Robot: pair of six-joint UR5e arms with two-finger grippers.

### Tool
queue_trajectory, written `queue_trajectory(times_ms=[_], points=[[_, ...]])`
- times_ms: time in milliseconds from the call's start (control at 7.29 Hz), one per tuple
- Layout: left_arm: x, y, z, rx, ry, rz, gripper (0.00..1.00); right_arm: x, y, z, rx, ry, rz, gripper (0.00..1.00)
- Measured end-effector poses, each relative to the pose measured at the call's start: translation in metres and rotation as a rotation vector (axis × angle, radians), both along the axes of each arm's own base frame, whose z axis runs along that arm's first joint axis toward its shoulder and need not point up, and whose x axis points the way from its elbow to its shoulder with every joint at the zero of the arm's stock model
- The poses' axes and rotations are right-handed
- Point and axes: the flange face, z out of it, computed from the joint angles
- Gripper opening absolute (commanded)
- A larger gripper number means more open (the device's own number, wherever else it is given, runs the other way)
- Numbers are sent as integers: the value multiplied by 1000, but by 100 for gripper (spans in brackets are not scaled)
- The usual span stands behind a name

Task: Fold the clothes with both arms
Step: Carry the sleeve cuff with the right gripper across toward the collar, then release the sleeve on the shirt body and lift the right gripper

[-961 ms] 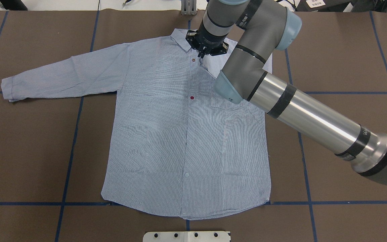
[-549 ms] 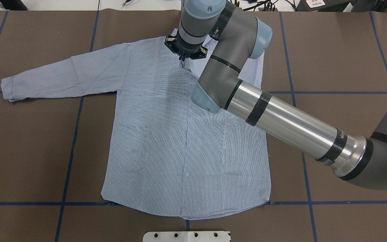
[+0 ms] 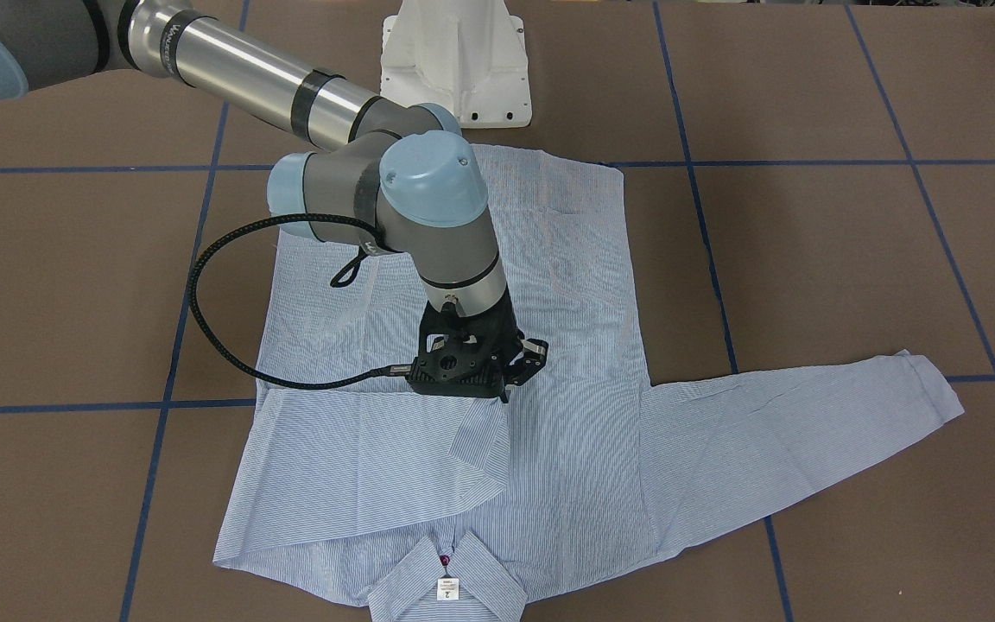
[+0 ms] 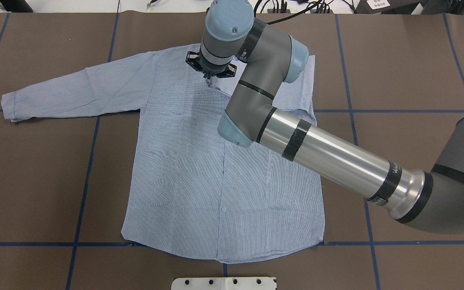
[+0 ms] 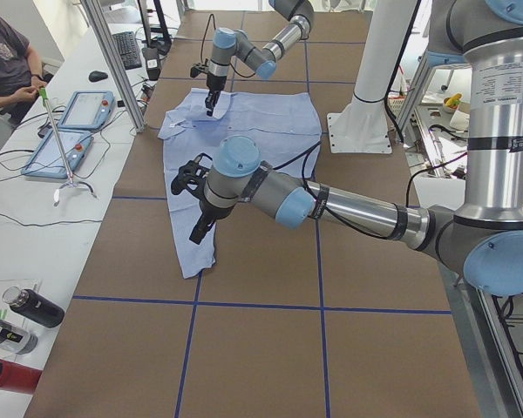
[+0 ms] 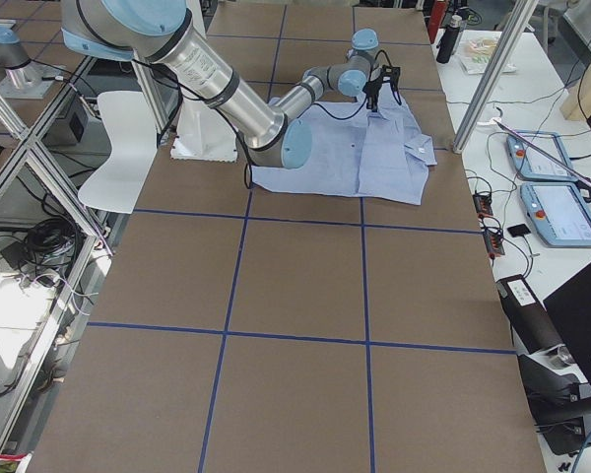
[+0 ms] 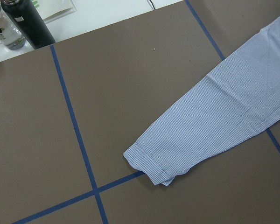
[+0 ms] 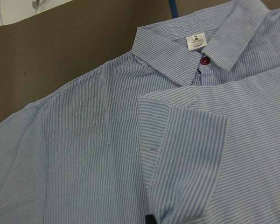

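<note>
Sliding over toward the robot's left, the jaws of the right gripper (image 4: 209, 75) are further across the shirt (image 4: 199, 173) than they were a moment ago, and the cuff (image 8: 191, 154) is coming along with them. They are pinching that cuff tight. The right sleeve (image 3: 359, 458) is trailing from them, lying folded over the front of the shirt, close to the collar (image 3: 446, 577).

So the first fold is going on right now. I am judging it nearly laid down but not let go yet. The left sleeve (image 4: 75, 90) is lying straight out on the brown tabletop (image 4: 34, 181), not folded at all. The body is lying open and flat too, so most of the job is waiting. The left gripper (image 5: 196, 233) is hanging above the end of that sleeve, and its jaws are wide open.

The shirt is lying face up in the middle of the tabletop. It is looking smooth, light blue with thin white stripes, and it is showing a dark red button (image 8: 205, 60) and a small white label (image 8: 196, 40) at the neck.
</note>
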Motion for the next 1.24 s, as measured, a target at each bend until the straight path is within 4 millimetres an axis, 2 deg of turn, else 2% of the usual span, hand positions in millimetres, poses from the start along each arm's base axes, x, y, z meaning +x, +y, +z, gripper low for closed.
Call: queue_trajectory(times_ms=[137, 275, 549, 824, 961, 1098, 1235], points=[[0, 0, 0, 0, 0, -1, 99, -5, 2, 0, 6, -1, -1, 71], [0, 0, -1, 0, 2, -1, 99, -8, 5, 0, 9, -1, -3, 91], [9, -12, -3, -6, 11, 8, 99, -25, 12, -10, 15, 5, 5, 95], [33, -48, -7, -31, 29, 22, 99, -42, 16, -39, -14, -14, 33, 96], [54, -73, -12, -46, 48, 27, 99, -43, 17, -47, -48, -30, 60, 98], [86, -92, -16, -63, 75, 37, 99, -40, 14, -49, -78, -28, 83, 99], [112, -102, -7, -97, 96, 42, 99, -26, 6, -41, -107, -6, 102, 99]])
